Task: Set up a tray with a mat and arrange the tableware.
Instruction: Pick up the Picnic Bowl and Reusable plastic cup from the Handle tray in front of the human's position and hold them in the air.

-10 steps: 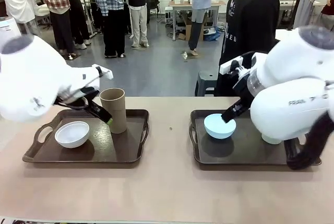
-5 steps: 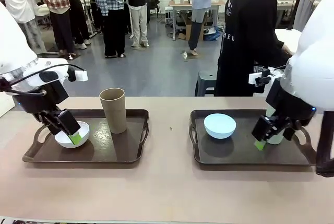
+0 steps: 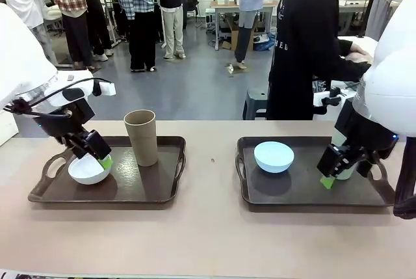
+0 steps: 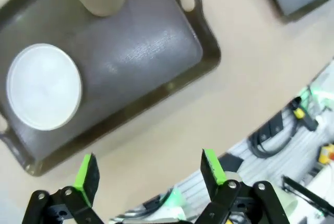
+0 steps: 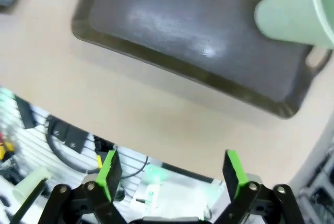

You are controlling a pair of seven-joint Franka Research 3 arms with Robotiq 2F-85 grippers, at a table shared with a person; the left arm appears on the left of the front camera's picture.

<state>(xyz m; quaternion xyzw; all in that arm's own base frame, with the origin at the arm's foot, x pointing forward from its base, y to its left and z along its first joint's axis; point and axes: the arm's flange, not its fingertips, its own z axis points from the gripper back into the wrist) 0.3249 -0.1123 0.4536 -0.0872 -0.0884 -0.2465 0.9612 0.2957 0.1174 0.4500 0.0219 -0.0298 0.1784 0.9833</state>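
Left hand (image 3: 99, 155) moved left, right hand (image 3: 331, 172) moved right

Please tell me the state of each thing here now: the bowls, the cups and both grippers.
White bowl: upright on left tray, empty.
Tan cup: upright on left tray.
Blue bowl: upright on right tray.
Green cup: standing on right tray.
Left gripper: open, holds nothing.
Right gripper: open, holds nothing.
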